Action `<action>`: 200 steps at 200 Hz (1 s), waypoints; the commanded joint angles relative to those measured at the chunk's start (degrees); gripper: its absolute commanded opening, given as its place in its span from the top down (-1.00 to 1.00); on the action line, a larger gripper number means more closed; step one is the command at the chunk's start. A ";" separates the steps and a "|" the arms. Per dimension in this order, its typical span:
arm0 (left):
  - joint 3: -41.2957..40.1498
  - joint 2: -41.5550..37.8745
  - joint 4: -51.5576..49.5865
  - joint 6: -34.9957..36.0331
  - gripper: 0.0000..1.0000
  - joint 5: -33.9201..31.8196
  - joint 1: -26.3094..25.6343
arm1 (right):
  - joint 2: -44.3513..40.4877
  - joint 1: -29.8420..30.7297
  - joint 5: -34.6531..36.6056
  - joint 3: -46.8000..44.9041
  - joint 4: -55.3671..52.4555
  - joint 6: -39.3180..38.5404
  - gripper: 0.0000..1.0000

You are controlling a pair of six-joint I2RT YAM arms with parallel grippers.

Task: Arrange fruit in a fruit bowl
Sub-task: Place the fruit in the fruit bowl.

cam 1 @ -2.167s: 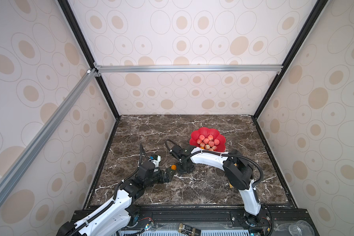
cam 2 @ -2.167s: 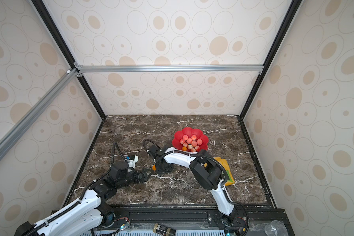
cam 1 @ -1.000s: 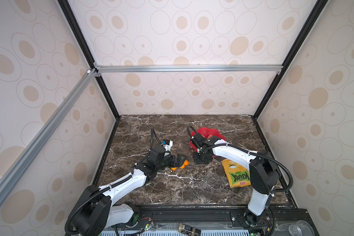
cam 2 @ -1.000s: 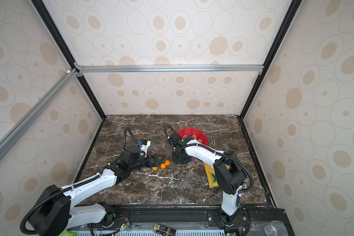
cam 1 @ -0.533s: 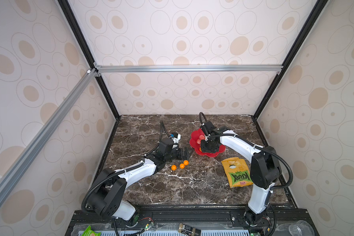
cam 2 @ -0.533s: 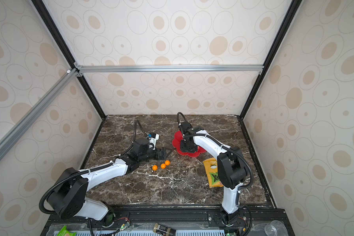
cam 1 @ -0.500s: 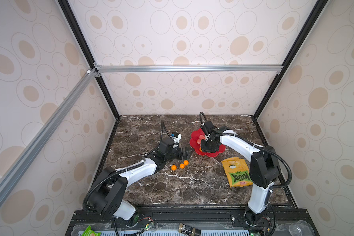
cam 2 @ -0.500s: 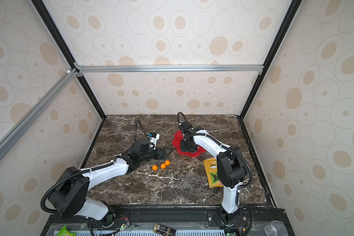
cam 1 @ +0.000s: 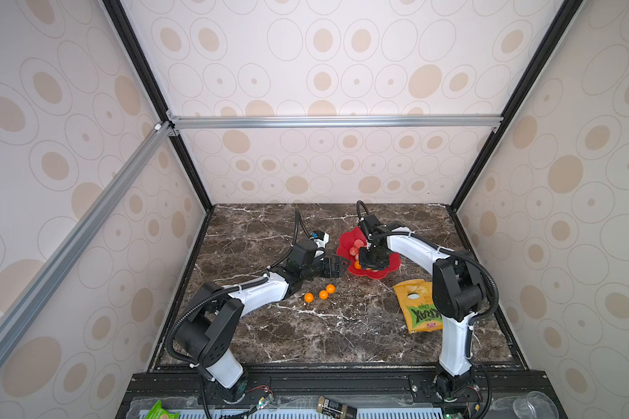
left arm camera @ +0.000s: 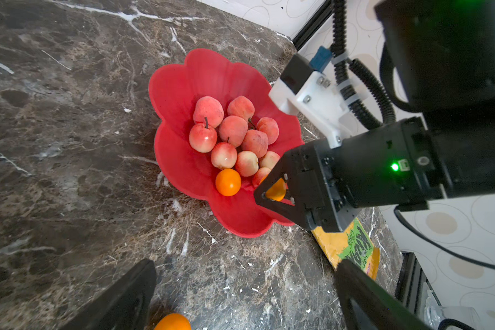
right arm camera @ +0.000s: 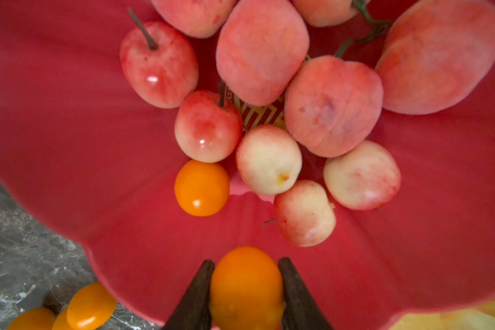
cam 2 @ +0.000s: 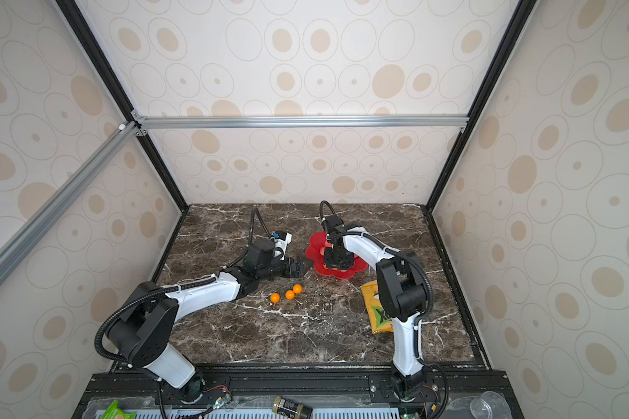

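Both arms have stretched away from the table's front edge: the right gripper [right arm camera: 246, 260], earlier down on the marble beside the left one, now hangs over the fruit bowl [left arm camera: 183, 77], and the left gripper [cam 1: 336, 269] has followed to just short of the bowl's rim. Nearest the front of the marble table [cam 1: 305, 333], three loose tangerines [cam 1: 323, 294] lie close together in a short row, with the yellow-green snack bag [cam 1: 420, 308] flat off to their right, beside the right arm. Just beyond the tangerines, the left gripper's fingers [left arm camera: 120, 297] stand spread wide with nothing between them, pointing at the bowl. Farther back, the right gripper's fingers are closed partway onto a held tangerine [right arm camera: 246, 288], above the bowl's near inner slope. Inside, one tangerine [right arm camera: 202, 187] rests against a heap of pink-red fruit [left arm camera: 233, 130] around the gold emblem [right arm camera: 257, 114].
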 commanded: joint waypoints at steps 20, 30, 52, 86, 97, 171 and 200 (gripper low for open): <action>1.96 0.28 1.77 1.12 -0.97 1.14 -0.54 | 3.00 -0.45 -0.57 2.93 -0.99 -0.50 0.27; 2.04 0.33 1.80 1.12 -0.97 1.24 -0.54 | 3.47 -0.54 -0.58 3.33 -0.97 -0.51 0.26; 2.17 0.29 1.52 1.19 -0.97 1.26 -0.51 | 4.47 -0.60 -0.67 3.96 -1.05 -0.64 0.26; 2.02 0.15 1.38 1.29 -0.97 1.40 -0.54 | 5.27 -0.67 -0.85 4.40 -1.06 -0.60 0.22; 1.88 0.07 1.33 1.21 -0.97 1.39 -0.51 | 5.54 -0.71 -0.94 4.58 -1.10 -0.66 0.21; 1.26 -0.02 1.84 1.06 -0.97 1.57 -0.50 | 7.23 -0.95 -1.55 5.81 -1.58 -1.13 0.14; 0.97 -0.15 1.81 1.11 -0.97 1.46 -0.52 | 7.37 -0.99 -1.64 5.68 -1.54 -1.09 0.08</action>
